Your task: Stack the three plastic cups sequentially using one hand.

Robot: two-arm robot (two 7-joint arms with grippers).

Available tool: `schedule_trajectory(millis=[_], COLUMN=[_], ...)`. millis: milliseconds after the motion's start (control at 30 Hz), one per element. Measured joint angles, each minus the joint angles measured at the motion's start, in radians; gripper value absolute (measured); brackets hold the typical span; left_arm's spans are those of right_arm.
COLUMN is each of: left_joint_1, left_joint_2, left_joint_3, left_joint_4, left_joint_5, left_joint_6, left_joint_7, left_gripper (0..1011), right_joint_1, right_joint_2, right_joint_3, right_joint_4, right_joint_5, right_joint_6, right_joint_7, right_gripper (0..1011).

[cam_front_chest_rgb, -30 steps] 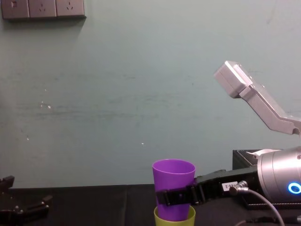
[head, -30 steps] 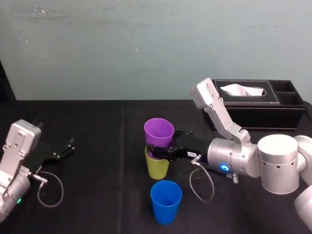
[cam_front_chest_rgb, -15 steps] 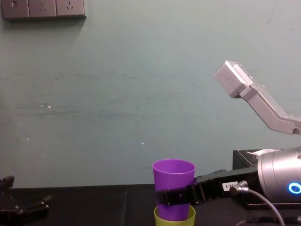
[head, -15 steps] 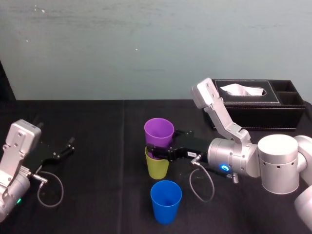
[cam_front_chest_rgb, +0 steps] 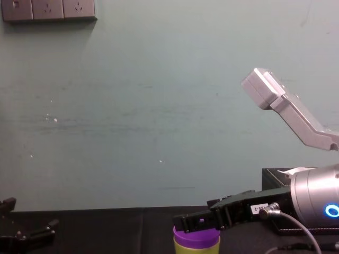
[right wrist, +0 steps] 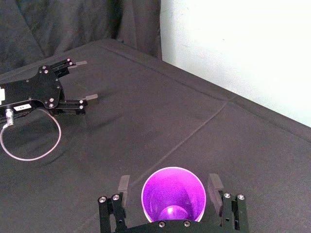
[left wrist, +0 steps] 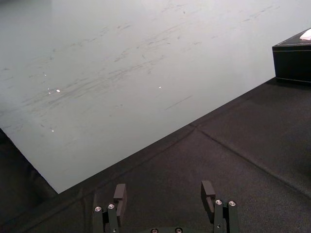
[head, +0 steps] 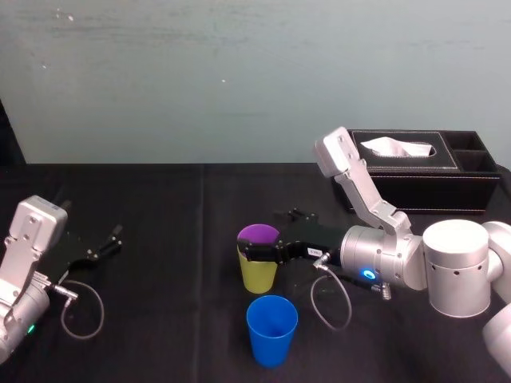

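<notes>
Purple cup (head: 259,233) is sitting deep inside the yellow-green cup (head: 258,273) in the middle of the black table (head: 160,223), with just its rim poking out. Your right gripper (right wrist: 169,183) is hanging around that rim. Its fingers (right wrist: 124,183) are spread wide with a gap on each side, so you are gripping nothing. The blue cup (head: 271,329) is standing alone just in front. Your left gripper (head: 108,243) is resting far to the left, fingers apart and holding nothing.
</notes>
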Motion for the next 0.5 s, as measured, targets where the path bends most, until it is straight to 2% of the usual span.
schedule_trajectory(millis=[500], left_joint_1=[0.0], left_joint_2=[0.0], left_joint_3=[0.0], left_joint_4=[0.0], left_joint_5=[0.0], left_joint_6=[0.0], left_joint_7=[0.0], left_gripper=[1000], right_joint_1=[-0.002], right_joint_2=[0.002], right_joint_3=[0.001], right_joint_4=[-0.004], right_joint_5=[0.0], right_joint_6=[-0.002], right_joint_7=[0.0], right_gripper=[1002])
